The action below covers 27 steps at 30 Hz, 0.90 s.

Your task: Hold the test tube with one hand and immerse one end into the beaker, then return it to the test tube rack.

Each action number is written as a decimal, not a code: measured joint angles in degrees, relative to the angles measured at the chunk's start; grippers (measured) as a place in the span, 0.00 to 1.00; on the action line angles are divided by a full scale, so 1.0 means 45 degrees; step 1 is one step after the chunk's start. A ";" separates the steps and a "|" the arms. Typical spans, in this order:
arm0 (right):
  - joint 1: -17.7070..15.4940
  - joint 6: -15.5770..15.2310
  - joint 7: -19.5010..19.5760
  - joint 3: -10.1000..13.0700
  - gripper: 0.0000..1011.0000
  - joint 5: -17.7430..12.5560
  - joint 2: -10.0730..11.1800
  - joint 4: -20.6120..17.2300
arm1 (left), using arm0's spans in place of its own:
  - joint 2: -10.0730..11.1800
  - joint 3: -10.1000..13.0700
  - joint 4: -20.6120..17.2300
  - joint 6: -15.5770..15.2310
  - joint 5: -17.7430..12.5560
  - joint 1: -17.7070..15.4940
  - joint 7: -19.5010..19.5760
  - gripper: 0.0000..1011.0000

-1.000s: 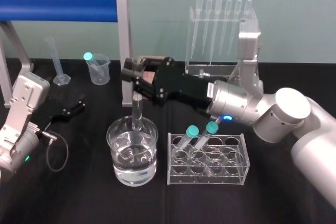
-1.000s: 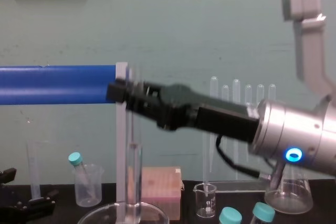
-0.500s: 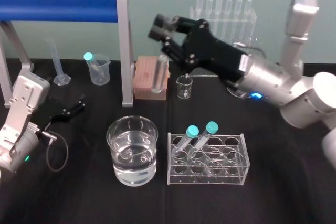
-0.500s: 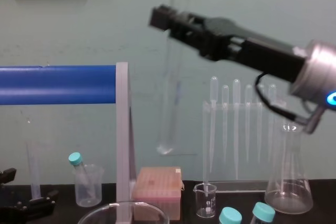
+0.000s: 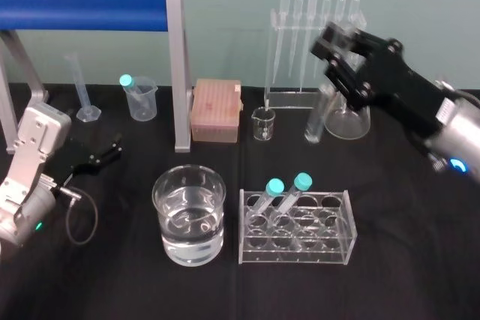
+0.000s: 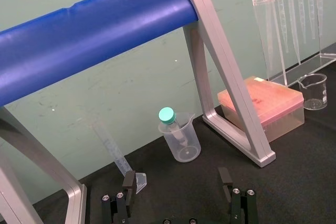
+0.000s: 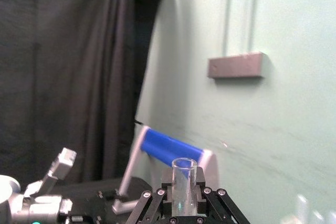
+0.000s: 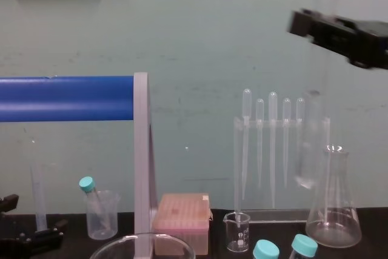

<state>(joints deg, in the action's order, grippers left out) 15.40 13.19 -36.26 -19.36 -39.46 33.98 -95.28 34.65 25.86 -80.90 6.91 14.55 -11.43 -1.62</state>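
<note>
**A:** Where is the test tube (image 5: 316,121) now?

**B:** In the air and roughly upright. The jaws of the right gripper (image 5: 335,65) are clamped on it near its top, and its open rim pokes out above them. It hangs behind the test tube rack (image 5: 296,254), close to the flask (image 5: 349,122) and the pipette stand (image 5: 289,98). It is well apart from the beaker (image 5: 166,222) over on the left.

**A:** And the other arm?

**B:** The left gripper (image 5: 105,154) is parked low at the far left of the desk (image 5: 405,275). Its jaws are apart and hold nothing.

**A:** Which step is this, then?

**B:** I'd say it is the carry to the rack, though I can't tell whether the tube's lower end is wet.

**A:** How should it be done well?

**B:** Keep the tube plumb and high enough to pass over the two teal-capped tubes (image 5: 274,187) leaning in the rack's left part. Pick one of the holes to the right, which look free. Pause above it, then lower straight down so the glass doesn't scrape the rim of the hole. Part the jaws only once the tube's bottom rests, or it may drop. Then lift away straight up, minding the flask behind.
</note>
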 joint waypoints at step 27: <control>-0.2225 -0.1383 0.0756 0.1142 0.24 -0.0011 0.0306 -0.0081 | 0.0000 -0.0001 0.0000 0.0000 0.0000 0.0000 0.0001 0.99</control>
<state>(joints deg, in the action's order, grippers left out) 5.39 6.97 -32.87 -14.23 -39.52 35.35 -95.64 34.65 25.86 -80.90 6.91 14.55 -11.43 -1.62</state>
